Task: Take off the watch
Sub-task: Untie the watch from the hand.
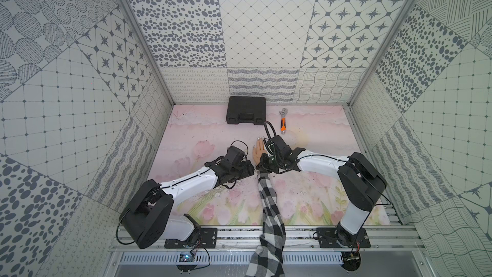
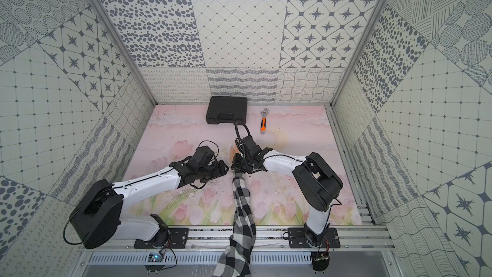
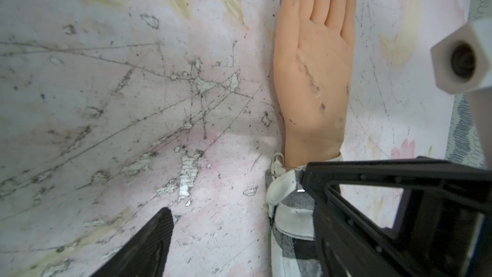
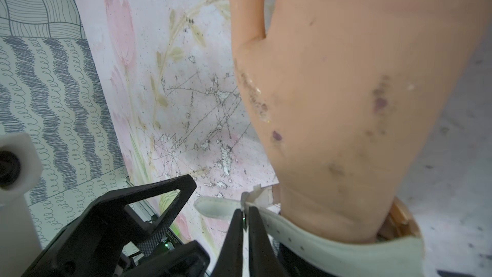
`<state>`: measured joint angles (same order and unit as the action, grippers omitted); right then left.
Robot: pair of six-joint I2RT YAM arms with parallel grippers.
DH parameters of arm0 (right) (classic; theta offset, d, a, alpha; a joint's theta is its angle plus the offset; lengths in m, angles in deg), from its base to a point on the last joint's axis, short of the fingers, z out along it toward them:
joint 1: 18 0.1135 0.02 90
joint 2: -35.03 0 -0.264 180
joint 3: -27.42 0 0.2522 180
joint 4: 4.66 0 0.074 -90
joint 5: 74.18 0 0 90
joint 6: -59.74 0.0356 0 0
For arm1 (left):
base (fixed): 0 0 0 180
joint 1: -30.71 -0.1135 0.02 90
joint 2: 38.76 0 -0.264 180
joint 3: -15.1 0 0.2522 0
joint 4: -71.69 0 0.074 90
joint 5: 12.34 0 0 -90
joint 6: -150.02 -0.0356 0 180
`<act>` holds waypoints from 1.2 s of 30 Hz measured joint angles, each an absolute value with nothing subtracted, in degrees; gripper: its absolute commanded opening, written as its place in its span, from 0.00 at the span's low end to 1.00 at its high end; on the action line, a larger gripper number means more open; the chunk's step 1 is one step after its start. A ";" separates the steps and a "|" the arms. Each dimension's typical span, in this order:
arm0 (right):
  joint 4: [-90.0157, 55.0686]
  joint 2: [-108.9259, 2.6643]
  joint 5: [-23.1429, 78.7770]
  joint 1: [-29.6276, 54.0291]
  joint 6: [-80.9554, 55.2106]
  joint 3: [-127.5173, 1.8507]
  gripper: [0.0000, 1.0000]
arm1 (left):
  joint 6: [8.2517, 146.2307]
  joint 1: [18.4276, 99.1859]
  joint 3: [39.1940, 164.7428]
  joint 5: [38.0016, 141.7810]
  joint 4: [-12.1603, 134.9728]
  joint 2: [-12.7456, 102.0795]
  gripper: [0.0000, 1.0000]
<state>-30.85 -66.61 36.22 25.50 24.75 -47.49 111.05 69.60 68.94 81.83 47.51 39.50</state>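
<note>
Right fingers (image 4: pixel 237 225) are clamped on the loose strap tail of the watch (image 4: pixel 319 243), which wraps the wrist of the dummy hand (image 1: pixel 259 150). In a top view the strap runs 9 to 3 o'clock and the tail points to 9, toward the left fingers (image 3: pixel 332 179), apart and empty.

No word, brand or number can be read anywhere; the one trace of print is a short line of pale characters on a black textured finger (image 4: pixel 159 235) of the left hand (image 3: pixel 237 190), seen in the right wrist view, too small and blurred to make out; the black tool case (image 1: pixel 246 110) and the orange-handled wrench (image 1: pixel 283 123) on the surface (image 1: pixel 319 139) show no legible marking; the wall panels (image 1: pixel 266 33) carry patterns only.
</note>
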 measured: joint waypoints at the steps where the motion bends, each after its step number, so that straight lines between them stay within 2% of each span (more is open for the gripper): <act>1: -31.37 -66.61 36.02 25.61 24.48 -47.82 0.18 | 111.05 69.60 68.94 81.83 47.49 39.50 0.84; 19: -44.93 -70.35 28.53 30.03 18.67 -58.13 0.18 | 111.05 69.41 68.94 81.59 47.31 38.05 0.84; 31: -54.13 -72.71 21.45 32.19 14.30 -64.62 0.05 | 111.07 69.17 68.68 81.28 47.01 37.68 0.84; 34: -54.98 -73.15 20.68 32.30 14.15 -64.65 0.06 | 111.07 69.12 68.57 81.28 47.07 37.31 0.84; 36: -55.24 -73.34 20.42 32.46 14.01 -64.65 0.13 | 111.11 69.03 68.50 81.30 47.09 37.18 0.84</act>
